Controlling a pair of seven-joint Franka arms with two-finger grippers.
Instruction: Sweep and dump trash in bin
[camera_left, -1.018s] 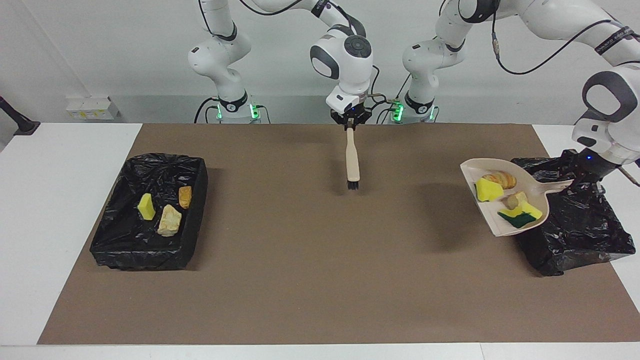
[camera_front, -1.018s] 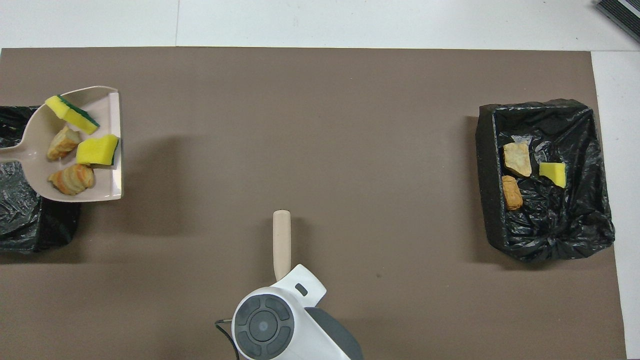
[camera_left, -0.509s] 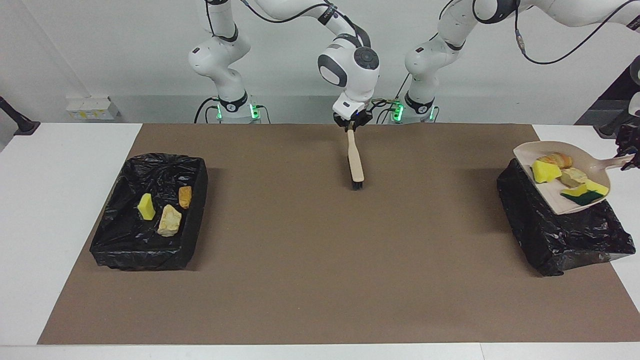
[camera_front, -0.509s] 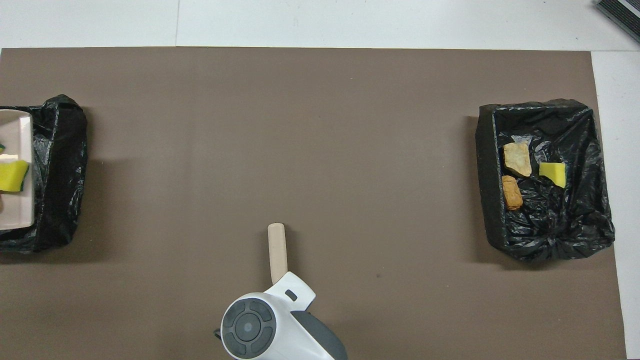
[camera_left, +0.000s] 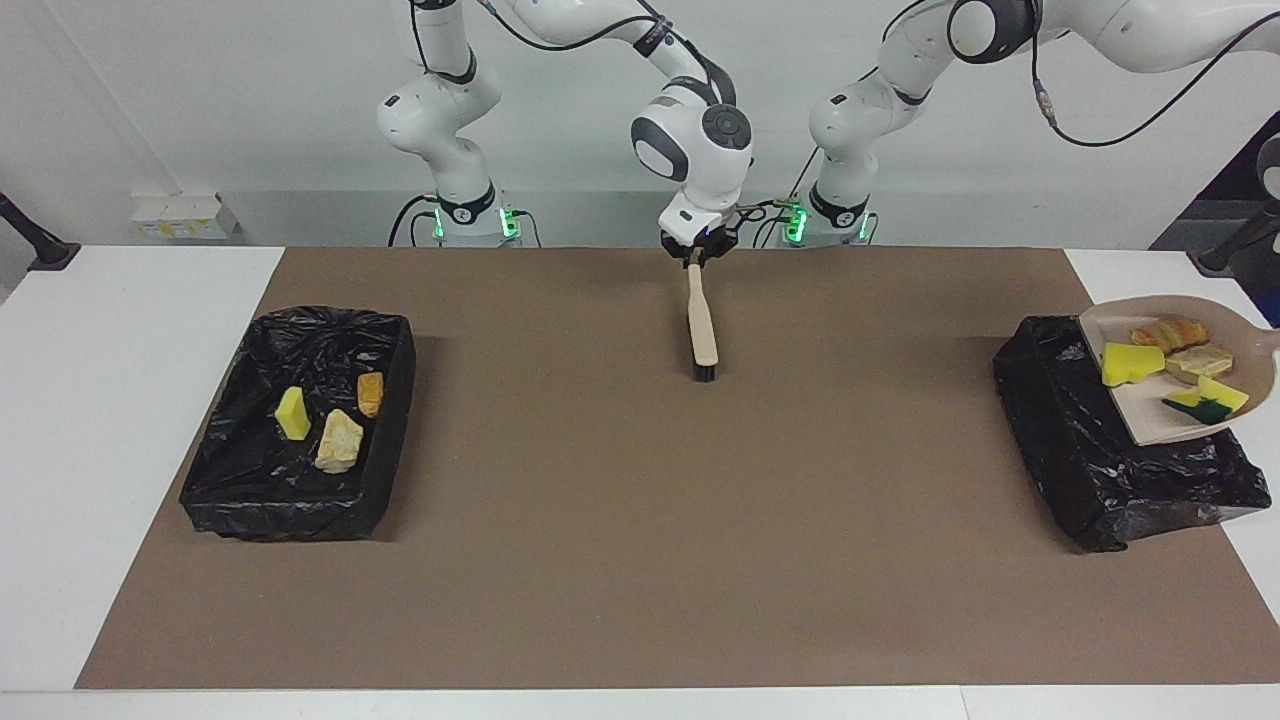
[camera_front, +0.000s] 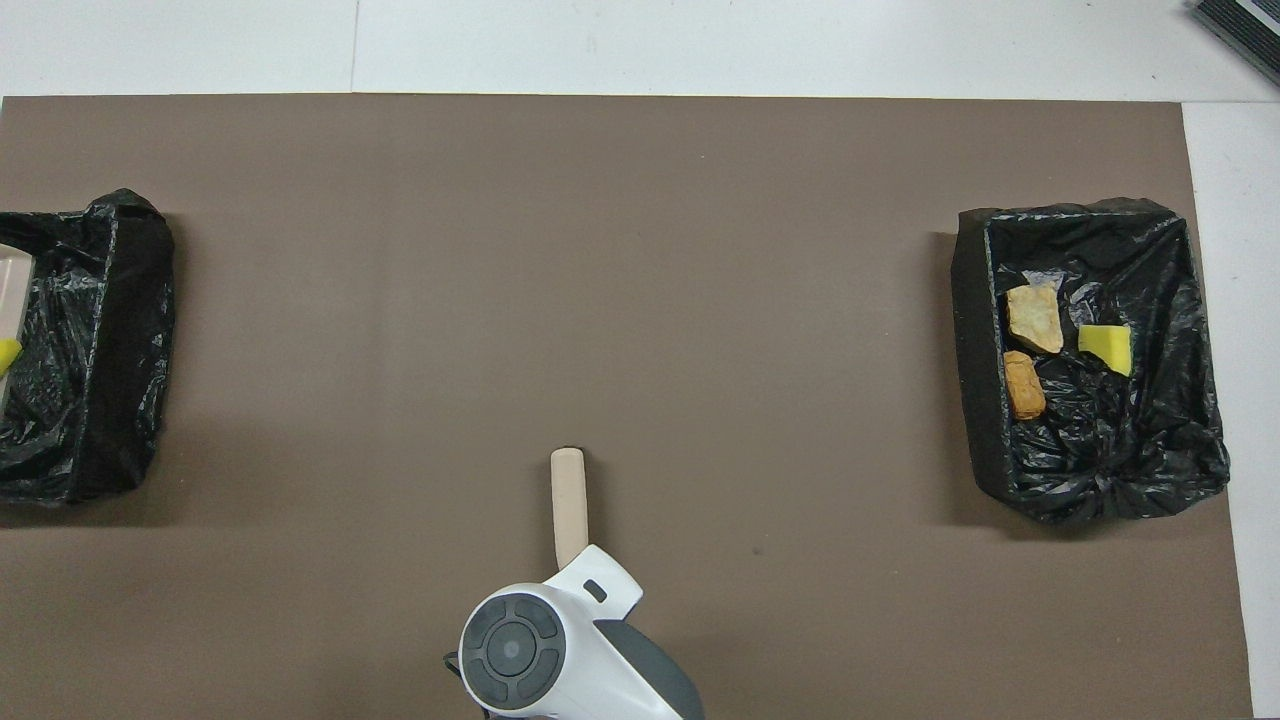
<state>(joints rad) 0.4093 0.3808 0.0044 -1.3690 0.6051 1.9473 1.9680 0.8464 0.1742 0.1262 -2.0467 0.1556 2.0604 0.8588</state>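
Closest to the robots, your right gripper is clamped shut on the handle end of the brush, over the middle of the brown mat. The brush slants down and away from the robots, bristles lowest; you cannot tell whether they touch the mat. Your left gripper is out of the frame. It is closed, and the dustpan hangs in the air with its handle running off the edge toward it, so it grips that handle. The dustpan is over the bin at the left arm's end, a box lined with a black bag, and it carries 4 pieces of trash: a bread piece, a yellow sponge, a beige lump and a green-backed sponge. None of these 4 has left the pan. The bin at the right arm's end, also lined in black, holds the other 3 pieces. There the orange-brown chunk lies nearest the robots, against the wall that faces the middle of the table. The yellow wedge stands a little farther out. The pale stone lies farthest out, just beside the chunk. The mat between the 2 bins has only the brush over it.
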